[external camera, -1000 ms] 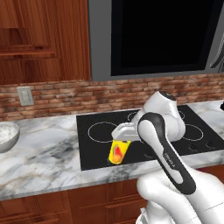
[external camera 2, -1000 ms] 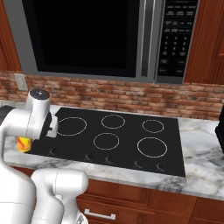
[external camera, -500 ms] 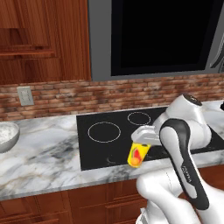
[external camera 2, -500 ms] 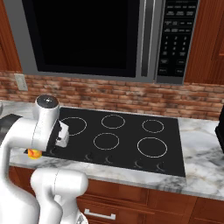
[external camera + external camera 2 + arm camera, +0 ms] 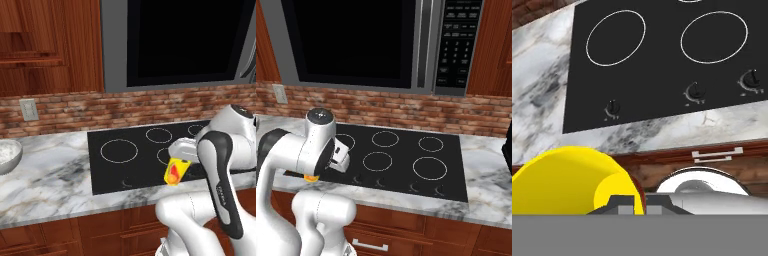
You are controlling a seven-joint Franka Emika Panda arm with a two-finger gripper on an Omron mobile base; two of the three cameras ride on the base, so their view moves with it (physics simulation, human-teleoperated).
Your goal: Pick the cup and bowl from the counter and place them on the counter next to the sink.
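Above cooktop (image 5: pixel 150 150) front edge: fingers (image 5: pixel 632 202) clamp cup (image 5: pixel 175 171); bowl (image 5: pixel 7 155) on counter (image 5: pixel 50 180).

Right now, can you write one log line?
gripper: shut on cup | cup: lifted over cooktop front | bowl: on counter, far left

yellow cup (image 5: pixel 175 171), red-orange blotch

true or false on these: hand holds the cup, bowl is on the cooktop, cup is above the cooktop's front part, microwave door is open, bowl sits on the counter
1. The hand holds the cup. True.
2. The bowl is on the cooktop. False: it rests on the counter, left of the cooktop.
3. The cup is held above the cooktop's front part. True.
4. The microwave door is open. False: it is closed.
5. The bowl sits on the counter. True.
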